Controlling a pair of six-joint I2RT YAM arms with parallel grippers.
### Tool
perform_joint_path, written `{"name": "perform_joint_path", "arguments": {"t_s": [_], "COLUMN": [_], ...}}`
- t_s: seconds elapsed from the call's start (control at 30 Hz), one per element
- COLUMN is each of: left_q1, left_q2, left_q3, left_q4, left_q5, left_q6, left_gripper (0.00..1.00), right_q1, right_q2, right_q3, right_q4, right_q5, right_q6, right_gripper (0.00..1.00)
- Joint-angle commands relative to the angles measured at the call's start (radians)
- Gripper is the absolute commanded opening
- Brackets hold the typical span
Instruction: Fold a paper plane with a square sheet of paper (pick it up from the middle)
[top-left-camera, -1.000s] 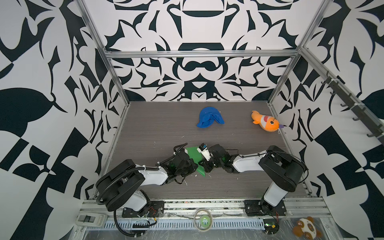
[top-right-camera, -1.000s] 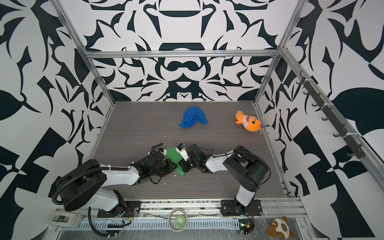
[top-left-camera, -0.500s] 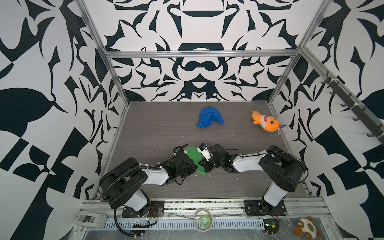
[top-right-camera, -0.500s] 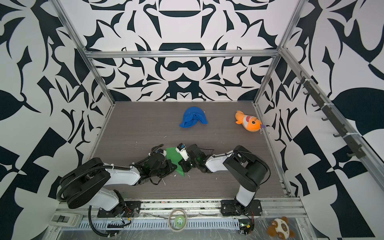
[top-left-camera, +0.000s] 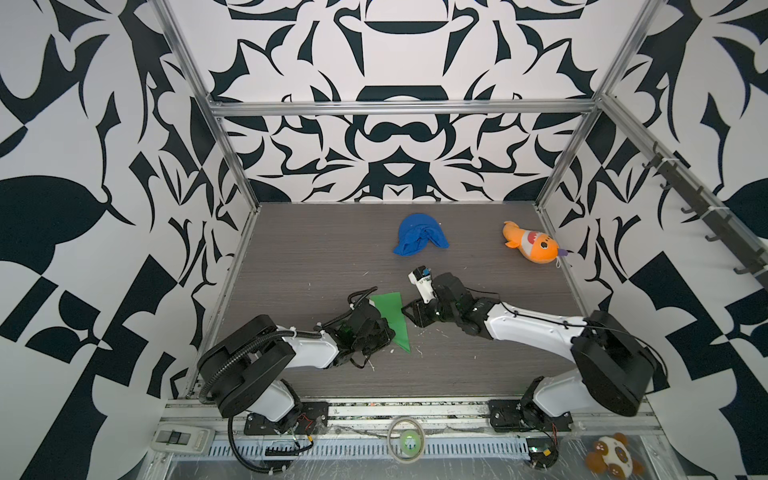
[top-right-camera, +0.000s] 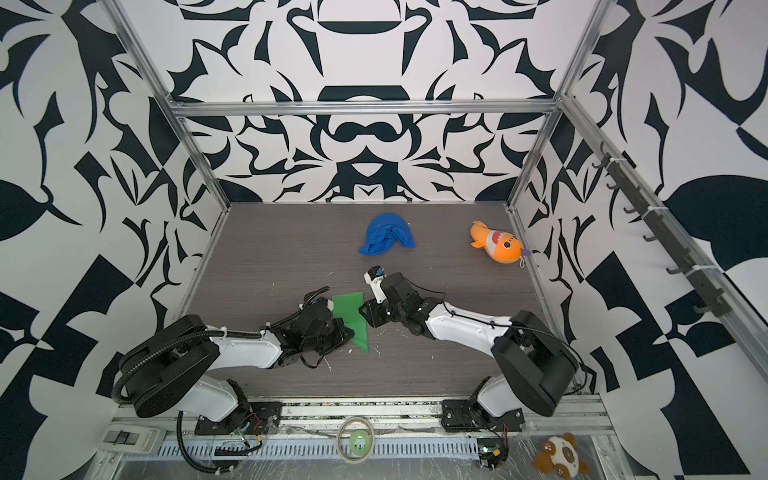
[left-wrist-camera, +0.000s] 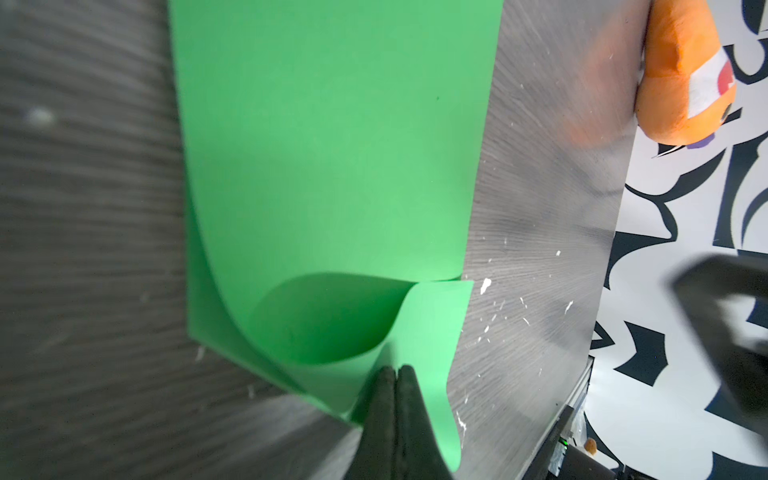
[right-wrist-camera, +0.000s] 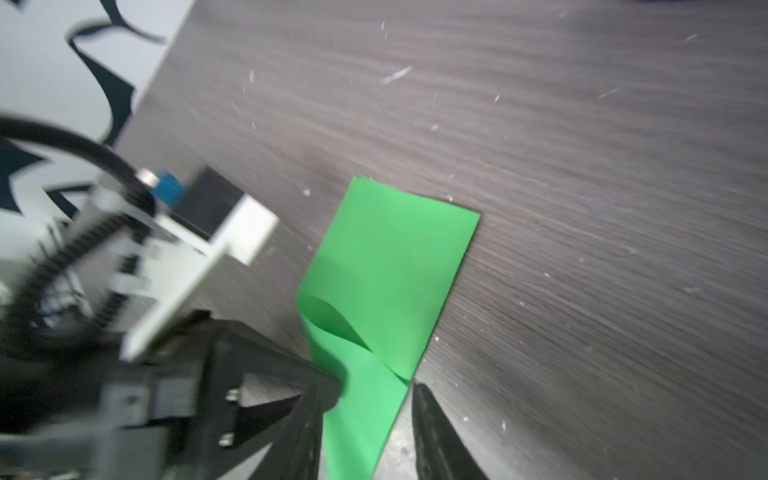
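Top views: nearest, a tape roll (top-left-camera: 405, 440) lies on the front rail (top-left-camera: 478, 448). Past it, on the grey table (top-left-camera: 311, 257), the green paper (top-left-camera: 392, 316) lies part folded, tapering to a point at its near end. In the left wrist view the left gripper (left-wrist-camera: 395, 370) has its jaws pressed together on a curled-up flap of the paper. In the right wrist view the right gripper (right-wrist-camera: 374, 386) stands with jaws spread, part of the paper between them. Farther back lie a blue cloth (top-right-camera: 386, 239) and, more to the right, an orange toy fish (top-right-camera: 496, 247), both well apart from the paper.
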Motion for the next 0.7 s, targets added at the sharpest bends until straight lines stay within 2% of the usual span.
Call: {"name": "perform_joint_path", "arguments": {"t_s": [0.0,0.1,0.17,0.47,0.67], "left_q1": [-0.002,-0.003,-0.003,-0.003,-0.002], "left_q2": [0.040,0.042,0.038,0.030,0.029], "left_q3": [0.000,-0.003,-0.003,0.002,0.005], "left_q4": [-0.143,-0.142,-0.148,-0.167,-0.177], "left_q5": [-0.027,-0.030,-0.036,-0.049,-0.049], "left_q6": [-0.001,-0.007,-0.013,-0.017,-0.014], "left_gripper": [0.00,0.00,0.00,0.00,0.00], "right_q1": [0.002,0.004,0.015,0.074,0.076], "right_q2": [-0.023,-0.023,-0.015,0.106,0.142], "right_q3": [0.024,-0.012,-0.020,0.000,-0.009], "right_q4": [-0.142,-0.103,-0.094,-0.042,-0.040], "right_q5": [-0.059,-0.169,-0.201,-0.238,-0.227], "right_q6": [0.142,0.266,0.317,0.370,0.377], "right_gripper": [0.29,0.21,0.17,0.07,0.05]}}
